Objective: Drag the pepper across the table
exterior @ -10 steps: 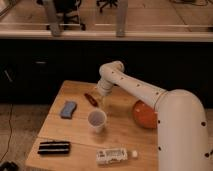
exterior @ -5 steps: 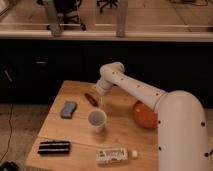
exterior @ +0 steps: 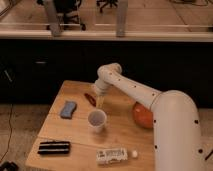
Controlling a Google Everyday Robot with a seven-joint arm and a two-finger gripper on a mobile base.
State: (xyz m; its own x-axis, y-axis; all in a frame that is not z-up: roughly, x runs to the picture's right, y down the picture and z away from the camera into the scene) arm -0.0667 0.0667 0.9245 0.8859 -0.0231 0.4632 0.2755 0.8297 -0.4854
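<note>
lying at the near edge of the table [exterior: 125, 137], from left to right: a black ridged bar [exterior: 54, 147] and a white bottle [exterior: 114, 155] on its side. standing a little farther in, near the middle: a pale cup [exterior: 96, 120]. resting left of that, a blue sponge [exterior: 68, 108]; sitting right, partly behind the big white arm, an orange bowl [exterior: 142, 115].

reaching down just beyond the cup: the gripper [exterior: 99, 101], tip low over the planks, right beside the pepper [exterior: 90, 98]. touching or only close, cannot tell; fingers spread or closed, also cannot tell.

comparing with a second ago: pepper lying at much the same spot just left of the gripper tip, not moved yet, arm bent a touch lower. judging from that, drag not yet begun, all of the travel across the planks left to do. worth watching: cup sitting close on the near side, easy to knock if the sweep heads that way.
</note>
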